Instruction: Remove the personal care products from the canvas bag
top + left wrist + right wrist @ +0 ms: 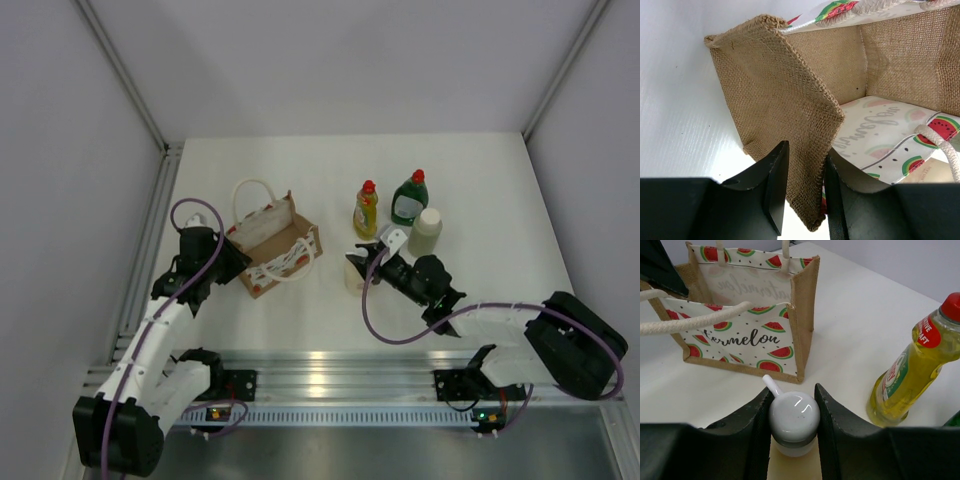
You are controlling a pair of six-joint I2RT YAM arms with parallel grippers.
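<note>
Both grippers hold something on the bench (480, 180).
The left gripper (807, 165) pinches the burlap end wall of the canvas bag (790, 100), which sits toward the left edge. The right gripper (794, 405) clamps the pump bottle (794, 417) at its white head, mid-bench near the bag. The yellow bottle (366, 210), green bottle (410, 198) and cream cylinder (425, 232) stand clustered nearer the far edge.

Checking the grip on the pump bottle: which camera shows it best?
Right wrist: the pump bottle sits between the right end effector's fingers, white pump head plain. Top external shows only a cream sliver under that end effector. Left wrist shows only a bit of its cream body beyond the bag.
</note>
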